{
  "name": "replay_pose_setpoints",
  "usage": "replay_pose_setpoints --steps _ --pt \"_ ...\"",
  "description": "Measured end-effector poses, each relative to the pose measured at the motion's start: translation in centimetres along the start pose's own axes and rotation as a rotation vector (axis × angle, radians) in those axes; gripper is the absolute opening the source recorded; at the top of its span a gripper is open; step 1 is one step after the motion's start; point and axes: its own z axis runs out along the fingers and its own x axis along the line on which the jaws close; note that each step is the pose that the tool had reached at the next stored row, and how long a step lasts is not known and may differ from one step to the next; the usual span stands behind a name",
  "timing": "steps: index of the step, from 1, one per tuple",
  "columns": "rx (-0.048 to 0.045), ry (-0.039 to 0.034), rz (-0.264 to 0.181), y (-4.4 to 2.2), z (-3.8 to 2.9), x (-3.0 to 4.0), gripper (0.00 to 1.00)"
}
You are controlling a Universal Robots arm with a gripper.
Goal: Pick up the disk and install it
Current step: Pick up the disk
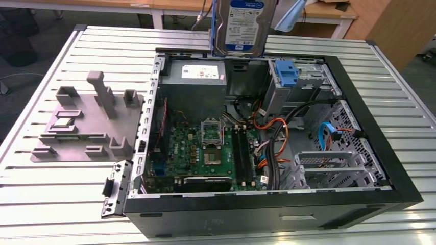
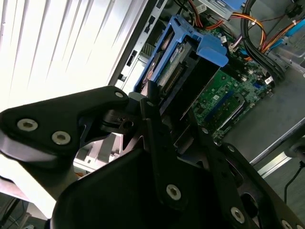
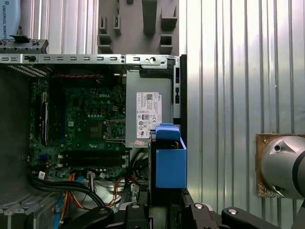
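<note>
Black linkage arms of the end effector (image 2: pixel 171 109) crowd the foreground in the second wrist view. Its two fingers (image 2: pixel 151 102) are closed against opposite faces of the disk (image 2: pixel 167 67), clamping it. The blue plastic bracket (image 2: pixel 209 47) wraps the disk's edges at the end away from the fingers.

In the first wrist view the end effector (image 3: pixel 167 210) grips the disk (image 3: pixel 170 164) edge-on, so mostly the blue bracket shows. The disk sits over the wall of the open computer case (image 3: pixel 152 59), just beside the grey power supply (image 3: pixel 147 112) with its white label. The green motherboard (image 3: pixel 90 119) lies deeper in the case, with orange and black cables (image 3: pixel 71 186) bundled next to it.

In the exterior view the disk (image 1: pixel 244 25) hangs upright at the far side of the case (image 1: pixel 381 168), its white-and-blue label facing the camera. Its lower edge is above the gap between the power supply (image 1: pixel 194 74) and a blue-handled drive bay (image 1: pixel 287 76). It is raised clear of the motherboard (image 1: pixel 204 153) and is not seated in any bay. A bare silver drive cage (image 1: pixel 327 166) stands in the case toward the exterior view's right.

The case lies on its side on a slatted metal surface (image 1: pixel 41 204). A grey fixture plate (image 1: pixel 81 127) with upright blocks rests on the surface toward the exterior view's left, apart from the case.
</note>
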Motion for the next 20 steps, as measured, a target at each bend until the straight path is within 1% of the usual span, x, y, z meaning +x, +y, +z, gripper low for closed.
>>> replay_pose_setpoints --steps 20 --pt "0.0000 -0.0013 0.000 -0.04 0.32 1.02 0.35"
